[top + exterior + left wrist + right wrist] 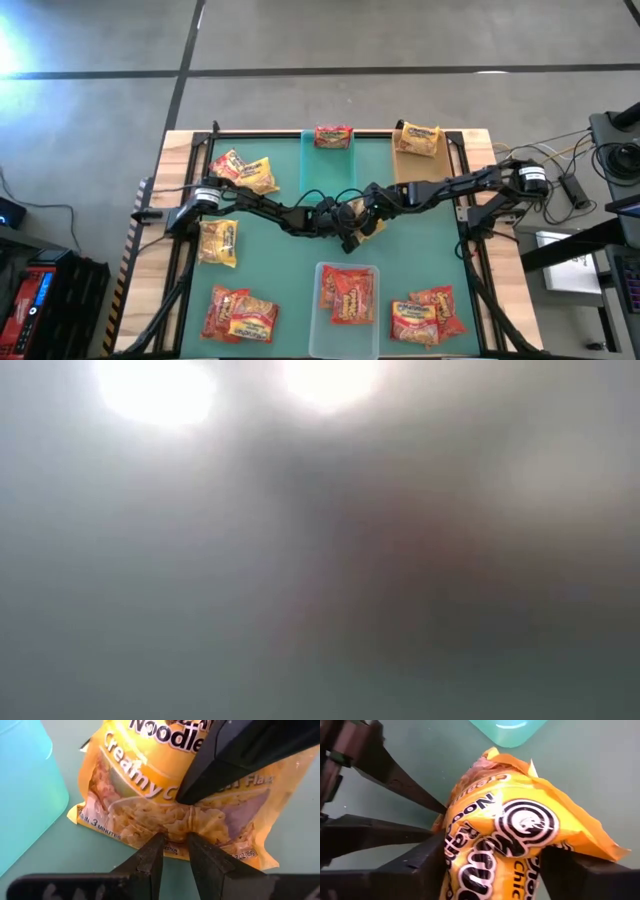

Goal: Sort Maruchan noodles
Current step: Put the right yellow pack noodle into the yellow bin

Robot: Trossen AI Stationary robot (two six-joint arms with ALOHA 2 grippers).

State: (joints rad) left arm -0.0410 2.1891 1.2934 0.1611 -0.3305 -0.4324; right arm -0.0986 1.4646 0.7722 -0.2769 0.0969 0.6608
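Note:
A yellow Maruchan noodle packet (368,226) sits at the middle of the teal mat, between both grippers. My left gripper (343,222) reaches it from the table's left and my right gripper (372,212) from the right. The left wrist view shows the packet's label (150,775) with my left gripper (176,840) shut on its lower edge. In the right wrist view my right gripper (495,865) is closing across the packet (520,825). The low view is only blur. My left gripper pinches the yellow packet's long lower edge (176,826) between its two fingertips (156,851); the plastic puckers there. Its fingers slant down, coming from the table's left. My right gripper is closing on the same packet across its width (470,870), one finger (415,865) on each long side, coming from the table's right. The wrapper bulges up between the fingers.
A teal bin (350,160) at the far middle holds a red packet (332,137). The tan bin (405,165) at far right holds a yellow one (418,138). A clear bin (318,300) near the front holds red packets. Loose packets lie at left (243,172), (218,242), (240,315) and front right (425,315).

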